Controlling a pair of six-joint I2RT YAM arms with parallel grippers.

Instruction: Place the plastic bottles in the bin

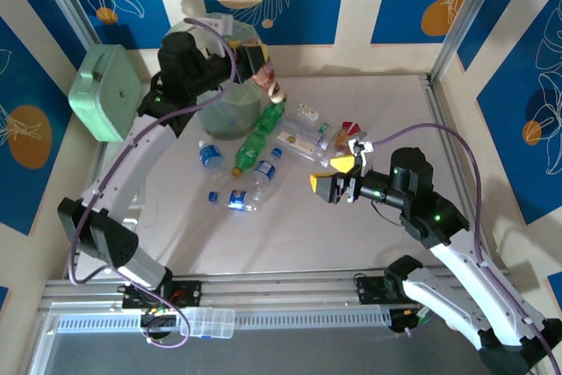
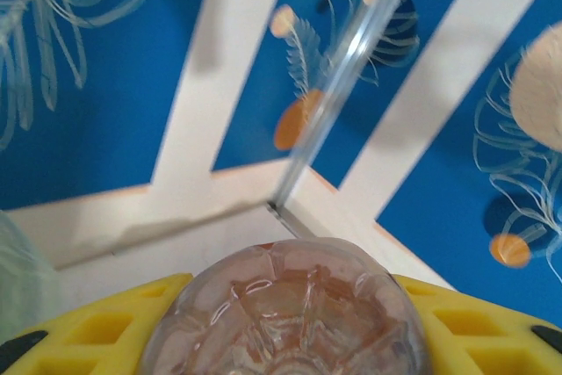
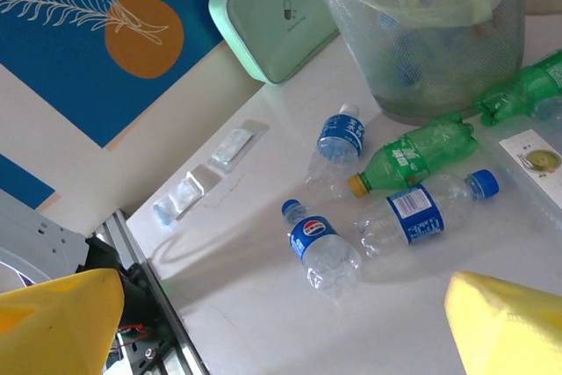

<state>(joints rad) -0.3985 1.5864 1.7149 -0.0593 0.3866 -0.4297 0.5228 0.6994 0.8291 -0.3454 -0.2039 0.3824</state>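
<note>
Clear, faintly brown plastic: one of the plastic bottles (image 1: pixel 270 85) is clamped, cap end outward, between the yellow fingers of the left gripper (image 2: pixel 285 305) and held raised at the far side of the table (image 1: pixel 386 111). The bin (image 1: pixel 230 116) stands just to the left of this bottle in the overhead view. The left arm partly covers the bin, so whether the bottle is already above the mouth cannot be told; it probably sits at the rim. Release likely turns on carrying the bottle slightly leftward over the opening. The right gripper (image 1: pixel 332 175) hangs with jaws wide and empty. A green bottle (image 3: pixel 413 151) and blue-capped bottles (image 3: pixel 426 212) lie flat between it and the bin.
</note>
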